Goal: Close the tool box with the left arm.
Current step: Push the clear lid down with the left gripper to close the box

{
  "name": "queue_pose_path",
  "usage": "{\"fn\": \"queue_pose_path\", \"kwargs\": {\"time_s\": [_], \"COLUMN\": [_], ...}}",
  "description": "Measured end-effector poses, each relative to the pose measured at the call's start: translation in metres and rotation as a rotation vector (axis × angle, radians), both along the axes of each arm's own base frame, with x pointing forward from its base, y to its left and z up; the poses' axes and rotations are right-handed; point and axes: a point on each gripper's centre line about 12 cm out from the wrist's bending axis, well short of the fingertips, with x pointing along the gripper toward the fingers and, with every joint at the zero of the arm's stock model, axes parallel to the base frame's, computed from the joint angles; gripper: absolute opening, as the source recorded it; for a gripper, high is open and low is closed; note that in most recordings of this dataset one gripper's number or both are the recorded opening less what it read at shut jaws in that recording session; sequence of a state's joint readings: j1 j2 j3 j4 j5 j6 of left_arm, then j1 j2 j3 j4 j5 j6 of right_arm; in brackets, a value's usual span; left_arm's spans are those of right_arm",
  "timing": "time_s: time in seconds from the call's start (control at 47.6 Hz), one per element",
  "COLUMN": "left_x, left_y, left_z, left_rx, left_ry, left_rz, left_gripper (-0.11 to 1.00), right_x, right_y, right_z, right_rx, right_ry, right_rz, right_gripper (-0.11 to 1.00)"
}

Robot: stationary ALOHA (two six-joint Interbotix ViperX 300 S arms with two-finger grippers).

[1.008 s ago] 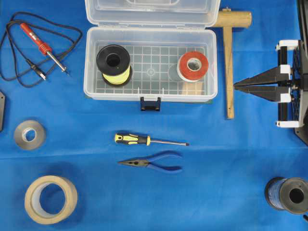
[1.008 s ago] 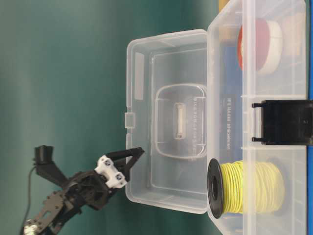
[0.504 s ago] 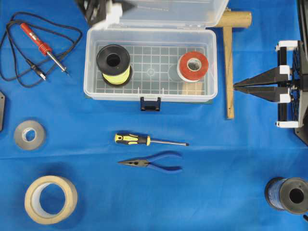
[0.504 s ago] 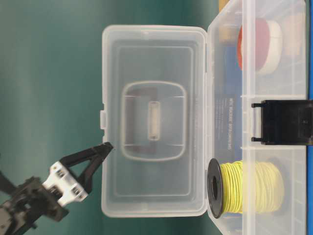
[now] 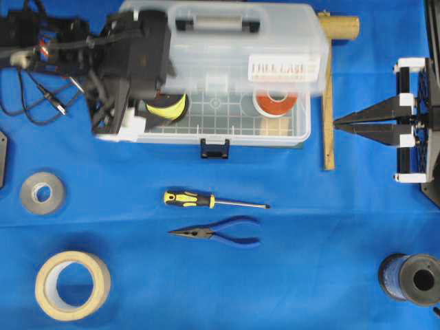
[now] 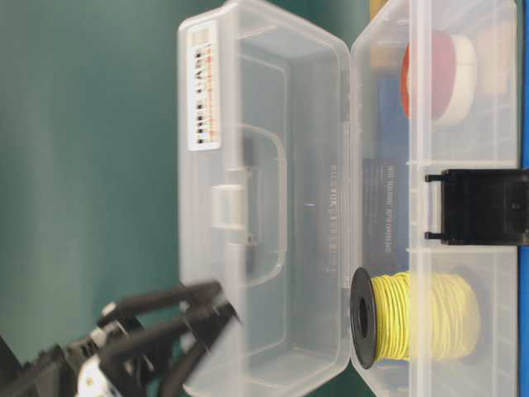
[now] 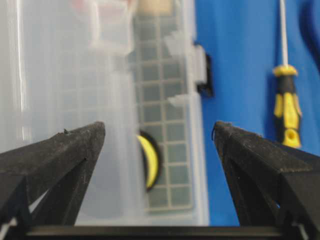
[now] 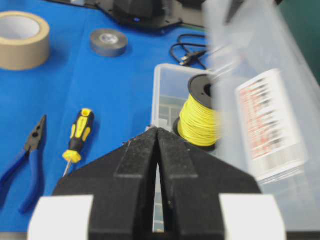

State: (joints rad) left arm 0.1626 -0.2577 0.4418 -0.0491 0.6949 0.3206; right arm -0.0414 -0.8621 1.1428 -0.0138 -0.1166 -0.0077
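The tool box (image 5: 254, 137) stands at the top centre with its dark blue latch (image 5: 214, 148) facing the front. Its clear lid (image 5: 227, 48) is blurred and tilted forward over the base, about half way down, with the handle (image 5: 213, 20) and the label (image 5: 283, 67) on top. My left arm (image 5: 134, 58) hangs over the box's left end. The left gripper (image 6: 216, 302) (image 7: 159, 130) is open wide against the lid's outer face and grips nothing. At the right edge rests my right gripper (image 5: 337, 124) (image 8: 156, 131), shut and empty.
Inside the box are a yellow wire spool (image 6: 421, 318) and a red tape roll (image 5: 275, 100). A hammer (image 5: 327, 89) lies right of the box, a soldering iron (image 5: 62, 65) left. In front lie a screwdriver (image 5: 206, 200), pliers (image 5: 218, 232), grey tape (image 5: 42, 192), beige tape (image 5: 72, 284) and a dark spool (image 5: 411, 278).
The lid has swung from leaning back, through upright, to tilting forward over the base. My left arm has come from behind the box to above its left end. The right arm is still.
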Motion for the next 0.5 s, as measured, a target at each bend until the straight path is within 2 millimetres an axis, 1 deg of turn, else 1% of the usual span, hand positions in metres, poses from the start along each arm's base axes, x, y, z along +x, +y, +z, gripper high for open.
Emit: {"fn": "queue_pose_path", "kwargs": {"time_s": [0.189, 0.315, 0.378, 0.504], "left_x": [-0.009, -0.014, -0.016, -0.020], "left_y": [-0.027, -0.048, -0.053, -0.053], "left_z": [0.000, 0.004, 0.006, 0.008], "left_rx": [-0.001, 0.000, 0.000, 0.004], "left_ry": [-0.029, -0.060, -0.077, -0.109], "left_rz": [-0.073, -0.131, -0.145, -0.144], "left_gripper": [0.89, 0.89, 0.89, 0.89], "right_x": [0.000, 0.000, 0.000, 0.000], "right_y": [0.000, 0.000, 0.000, 0.000], "right_z": [-0.001, -0.001, 0.000, -0.001], "right_rx": [-0.001, -0.001, -0.001, -0.001], "right_ry": [0.002, 0.003, 0.002, 0.005], "right_rz": [0.000, 0.000, 0.000, 0.000], "right_gripper": [0.00, 0.00, 0.00, 0.00]}}
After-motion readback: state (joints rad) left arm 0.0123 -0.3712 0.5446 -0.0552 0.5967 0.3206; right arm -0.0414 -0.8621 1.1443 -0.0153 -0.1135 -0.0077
